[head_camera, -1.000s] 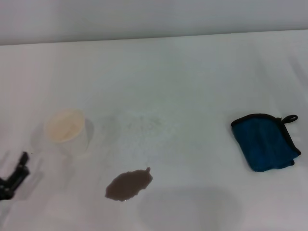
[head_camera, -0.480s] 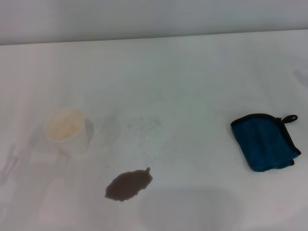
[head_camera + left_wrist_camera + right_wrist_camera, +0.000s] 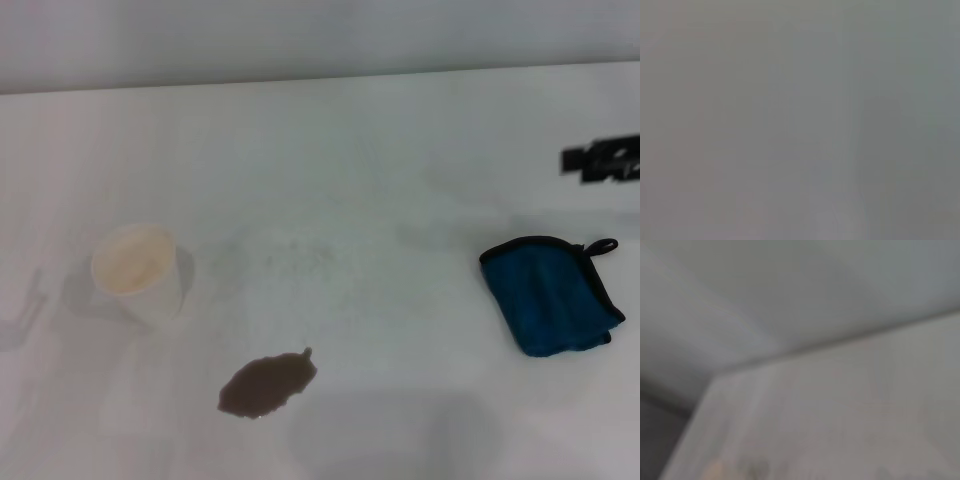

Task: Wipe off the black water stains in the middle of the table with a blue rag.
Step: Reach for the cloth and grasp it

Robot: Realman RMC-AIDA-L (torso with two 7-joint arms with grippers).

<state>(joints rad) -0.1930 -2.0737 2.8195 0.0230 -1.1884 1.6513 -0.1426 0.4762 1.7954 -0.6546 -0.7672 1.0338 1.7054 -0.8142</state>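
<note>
- At the desk's point(image 3: 400, 150) right edge, the right gripper point(image 3: 603, 160) is seen above the blue rag point(image 3: 552, 295); its jaws' state cannot be told.
- The black water stains point(image 3: 267, 385) are left unwiped.

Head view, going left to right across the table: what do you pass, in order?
White paper cup → black water stains → blue rag → right gripper, entering at the right edge beyond the rag. The first three lie on the table; the left gripper is out of view.
</note>
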